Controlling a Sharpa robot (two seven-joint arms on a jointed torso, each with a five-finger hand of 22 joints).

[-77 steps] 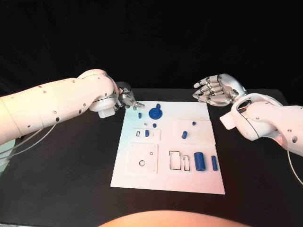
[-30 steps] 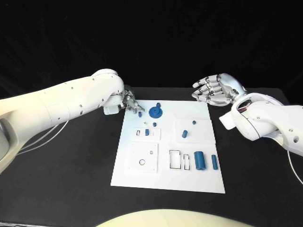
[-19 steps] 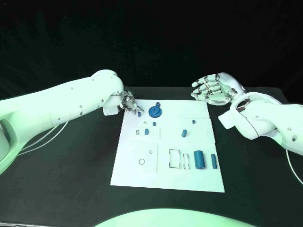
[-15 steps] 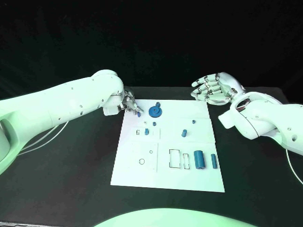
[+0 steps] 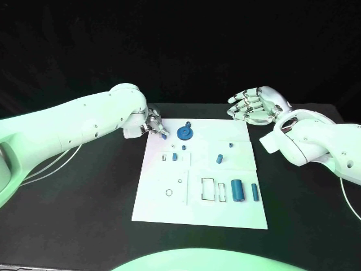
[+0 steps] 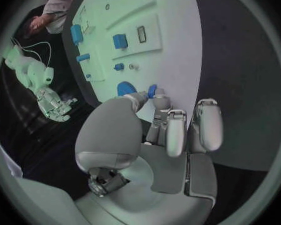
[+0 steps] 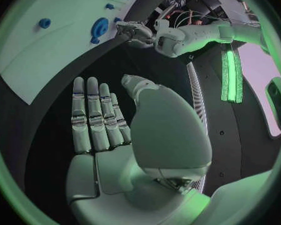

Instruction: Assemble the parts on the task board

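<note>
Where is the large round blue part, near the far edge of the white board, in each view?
Head view: round blue part, beside the left hand.
Left wrist view, just past the fingertips.
Right wrist view, near the board edge.
Shared landmark: task board.

Showing one task board (image 5: 201, 214), about nine blue parts and two hands.
One white board is lying mid-frame on one black table (image 5: 83, 192). The parts are numbering one round disc (image 5: 184, 134), one thick cylinder (image 5: 237, 190), one slim bar (image 5: 254, 191) at lower right, and six small pegs; one small peg (image 5: 163, 134) is being pinched at upper left by the left hand (image 5: 153, 122). One right hand (image 5: 254, 106) is hovering at upper right with its fingers apart.
</note>
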